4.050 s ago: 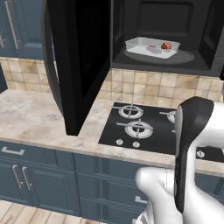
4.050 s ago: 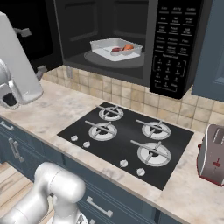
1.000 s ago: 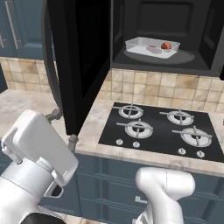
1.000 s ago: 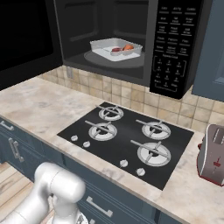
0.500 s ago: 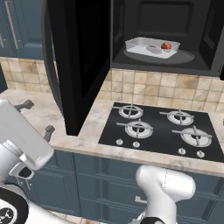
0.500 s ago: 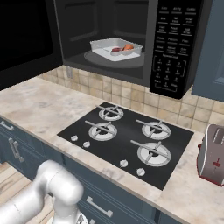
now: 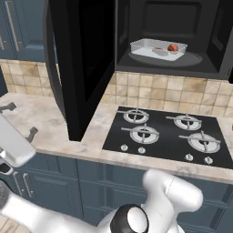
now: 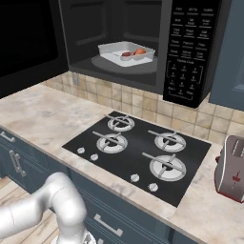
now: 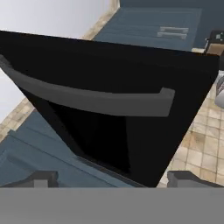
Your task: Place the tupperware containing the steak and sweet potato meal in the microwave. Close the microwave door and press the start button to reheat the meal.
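Microwave (image 8: 143, 43) cavity open. Microwave door (image 9: 131, 131) swung out over the surface (image 7: 32, 123), outer face at a slant to the hand; grey handle (image 9: 87, 98) runs crosswise just ahead. Tupperware (image 8: 126, 52) sits on turntable. Fingers (image 9: 192, 178) spread wide, empty.

The light around me is even and flat, a rendered brightness with no single source. The worktop (image 8: 43, 114) reads pale and clear, shadows under it soft. The microwave (image 7: 164, 41) cavity stays dim. Everything is sharp, without glare, blur or bending at the edges.
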